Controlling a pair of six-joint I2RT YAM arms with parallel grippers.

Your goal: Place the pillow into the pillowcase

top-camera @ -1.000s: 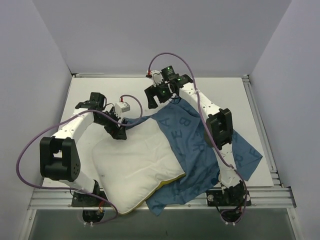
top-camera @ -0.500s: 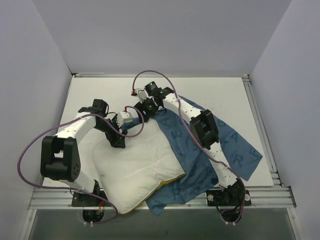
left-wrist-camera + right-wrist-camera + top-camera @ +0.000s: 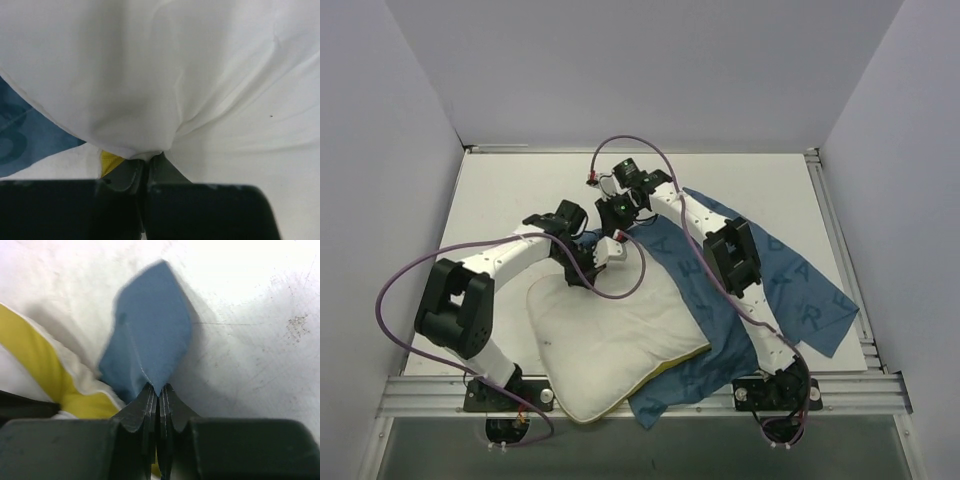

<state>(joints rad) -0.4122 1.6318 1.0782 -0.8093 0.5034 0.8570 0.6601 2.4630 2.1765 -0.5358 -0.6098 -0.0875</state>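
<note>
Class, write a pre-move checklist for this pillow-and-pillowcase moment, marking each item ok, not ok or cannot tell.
1. Left gripper pinches the pillow: ok.
2. Right gripper pinches the pillowcase: ok.
3. Right gripper holds one layer only: cannot tell.
4. Mouth of the pillowcase spread open: cannot tell.
5. The pillow sits inside the pillowcase: not ok, it lies mostly uncovered.

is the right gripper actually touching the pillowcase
Touching. The right wrist view shows the right gripper shut on a raised fold of the blue pillowcase, with the cloth pinched at its tips.
</note>
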